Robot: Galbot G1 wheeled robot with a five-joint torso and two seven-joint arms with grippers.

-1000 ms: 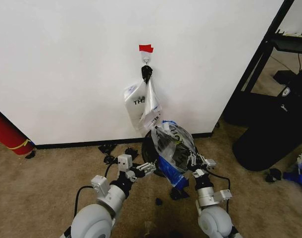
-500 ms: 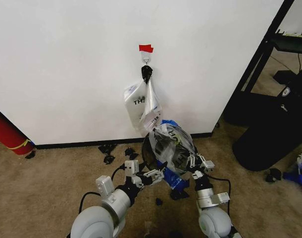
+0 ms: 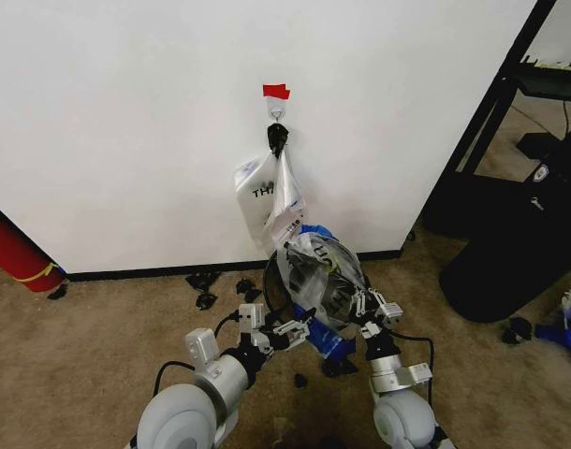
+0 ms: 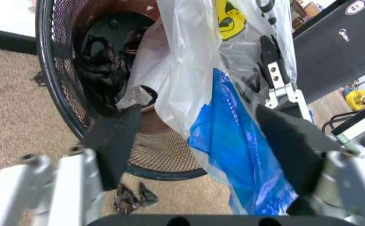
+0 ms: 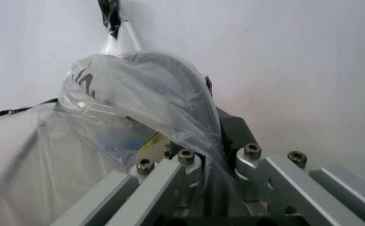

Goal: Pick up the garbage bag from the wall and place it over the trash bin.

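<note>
floor: tan carpet (image 3: 89, 327) — scuffed, with black scraps (image 3: 203, 300) lying around near the middle
baseboard: black strip (image 3: 136, 272) where the white surface behind meets the carpet
9 o'clock: red cylinder (image 3: 9, 248) with a yellow band, leaning in from the edge
3 o'clock: big glossy black bin (image 3: 510, 253) — black shelf frame (image 3: 496, 94) above it at 2
4 o'clock: blue and black clutter (image 3: 557, 332) on the carpet

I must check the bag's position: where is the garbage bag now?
In the head view the garbage bag is draped over the trash bin at the wall, below the hook, with the right pincer gripping it and the open left pincer beside it.
</note>
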